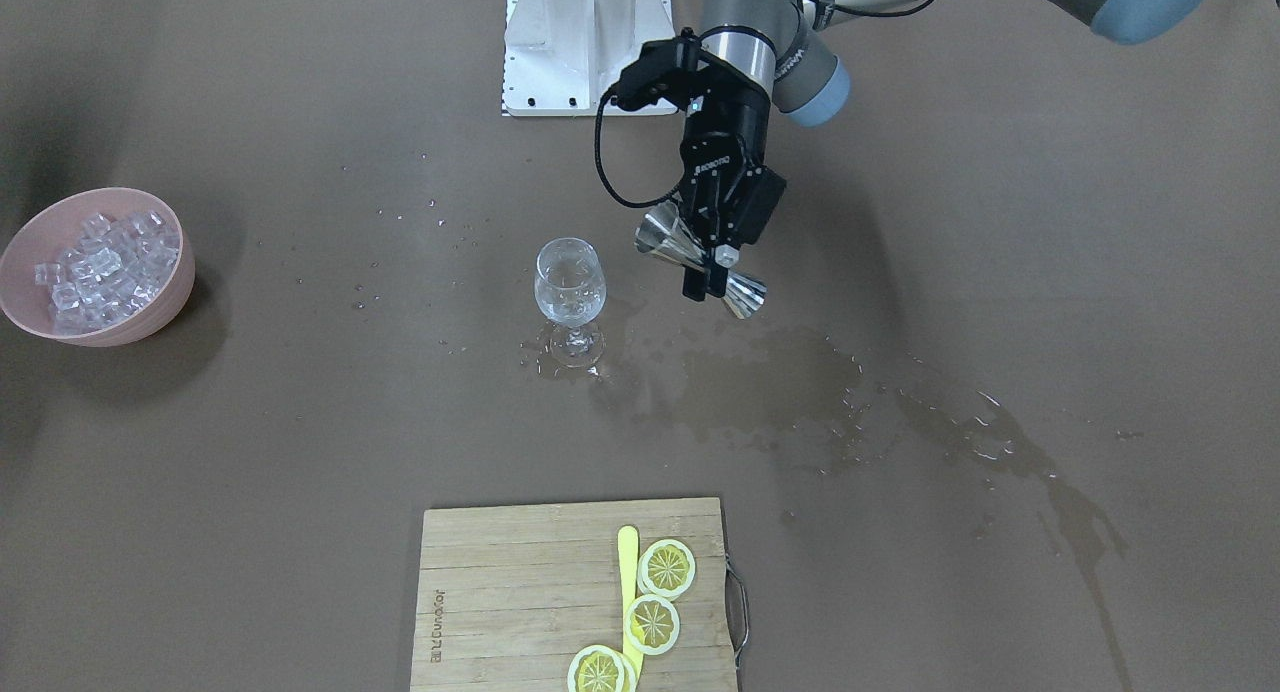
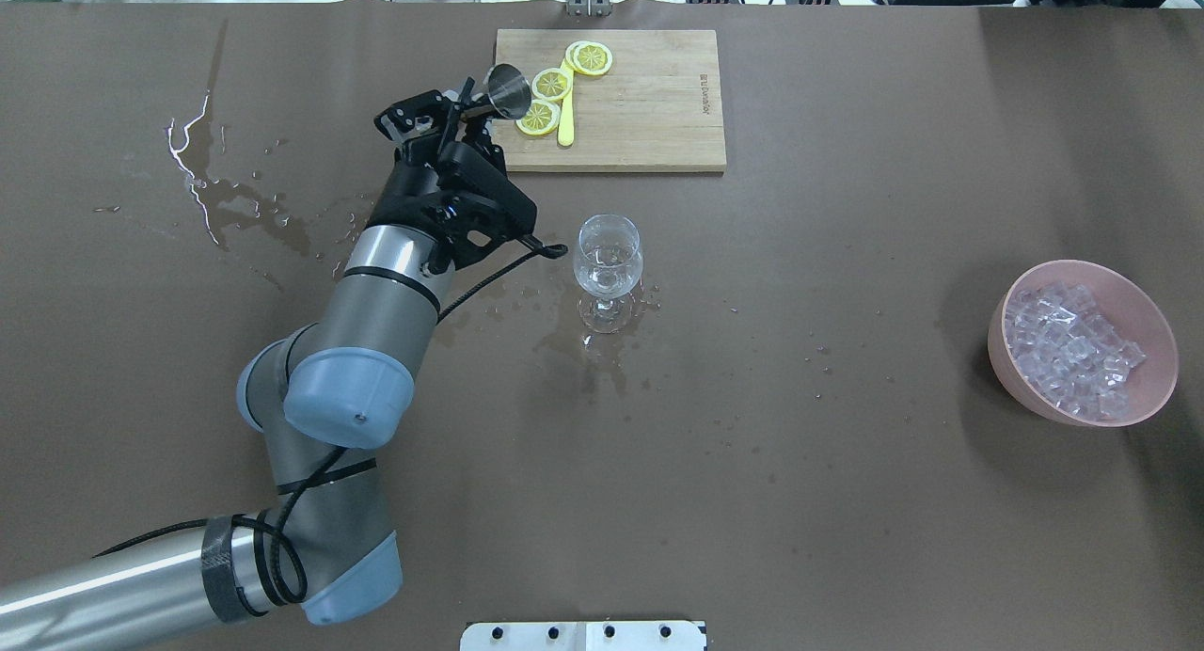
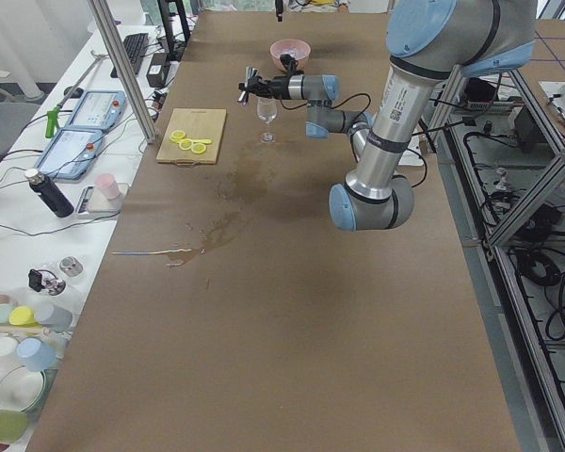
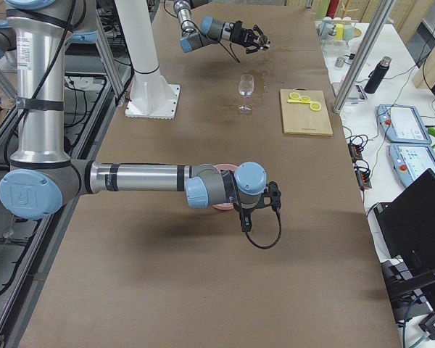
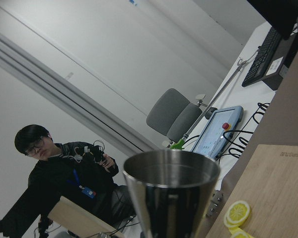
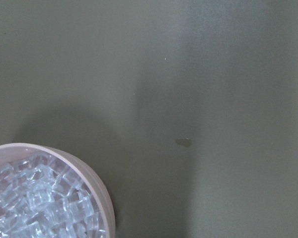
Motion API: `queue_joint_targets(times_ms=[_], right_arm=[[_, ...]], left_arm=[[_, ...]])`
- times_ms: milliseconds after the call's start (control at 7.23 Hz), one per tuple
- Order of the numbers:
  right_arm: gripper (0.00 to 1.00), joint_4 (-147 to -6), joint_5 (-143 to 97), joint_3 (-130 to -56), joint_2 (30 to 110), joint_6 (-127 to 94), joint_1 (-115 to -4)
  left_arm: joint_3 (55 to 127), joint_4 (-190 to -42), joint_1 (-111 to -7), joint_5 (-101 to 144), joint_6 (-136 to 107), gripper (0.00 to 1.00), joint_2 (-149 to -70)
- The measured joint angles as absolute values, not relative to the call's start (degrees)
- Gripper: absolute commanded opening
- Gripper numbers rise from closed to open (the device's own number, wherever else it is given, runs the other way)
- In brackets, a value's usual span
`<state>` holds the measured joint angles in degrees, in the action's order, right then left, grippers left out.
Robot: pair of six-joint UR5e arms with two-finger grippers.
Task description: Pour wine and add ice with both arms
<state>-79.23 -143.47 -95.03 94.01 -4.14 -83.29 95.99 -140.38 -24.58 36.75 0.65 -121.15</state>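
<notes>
A clear stemmed wine glass [image 1: 570,284] [image 2: 609,258] stands mid-table with clear wine filling about half its bowl. My left gripper [image 1: 706,284] [image 2: 473,112] is shut on the waist of a steel jigger [image 1: 742,294] [image 2: 509,90], held tilted in the air beside the glass and not touching it. The jigger's open cup [image 5: 171,191] shows low in the left wrist view. Ice cubes [image 1: 100,267] [image 2: 1072,345] [image 6: 37,208] fill a pink bowl [image 1: 165,307] [image 2: 1162,359]. My right gripper [image 4: 259,206] hangs over that bowl; I cannot tell whether it is open or shut.
A wooden cutting board [image 1: 500,592] [image 2: 649,115] carries lemon slices [image 1: 667,567] [image 2: 551,84] and a yellow stick [image 1: 628,562]. Spilled liquid [image 1: 800,392] [image 2: 235,199] wets the table on my left side. The white pedestal [image 1: 580,42] stands behind the glass. A person [image 5: 59,173] sits beyond the table.
</notes>
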Motion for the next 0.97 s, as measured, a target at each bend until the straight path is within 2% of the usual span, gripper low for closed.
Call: queue_joint_targets(times_ms=[277,692,968], right_arm=[[1.00,-79.2,-143.1,-96.1,93.9,-4.0,-83.4],[1.00,-79.1,-139.8,-96.3,92.7,-3.9,-83.3],[1.00,-78.2,-138.7,-96.2,91.4,-4.0,-83.1]], left_arm=[[96.1,-139.2,-29.0,40.9,-13.4,0.00,-115.4],[95.9,-148.1,-37.3,52.8,-36.2,0.00,-102.3],[93.1,-149.7,-39.0,54.2,-48.1,0.00,-99.2]])
